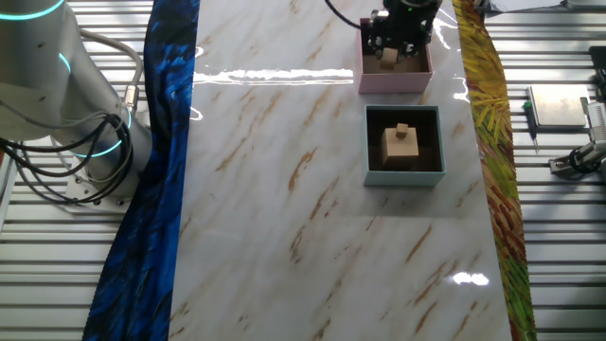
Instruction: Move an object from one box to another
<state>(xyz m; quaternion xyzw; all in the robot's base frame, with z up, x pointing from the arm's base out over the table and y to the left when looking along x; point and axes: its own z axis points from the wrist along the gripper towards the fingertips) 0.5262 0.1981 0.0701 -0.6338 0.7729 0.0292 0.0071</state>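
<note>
The grey-blue box point(373, 145) stands on the marble table right of centre. It holds a light wooden block point(400, 152) with a small wooden cube point(402, 131) on top. The pink box point(393, 80) stands just behind it at the table's far edge. My gripper point(399, 45) hangs low over the pink box, its dark fingers reaching into it. A small wooden block point(390, 60) shows in the pink box right below the fingers. The gripper body hides whether the fingers touch that block or how far apart they stand.
The arm's white base point(57, 104) with cables sits at the left. A blue cloth strip point(156, 170) and a yellow-green strip point(492, 161) border the marble top. Dark tools point(559, 109) lie on the slatted surface at the right.
</note>
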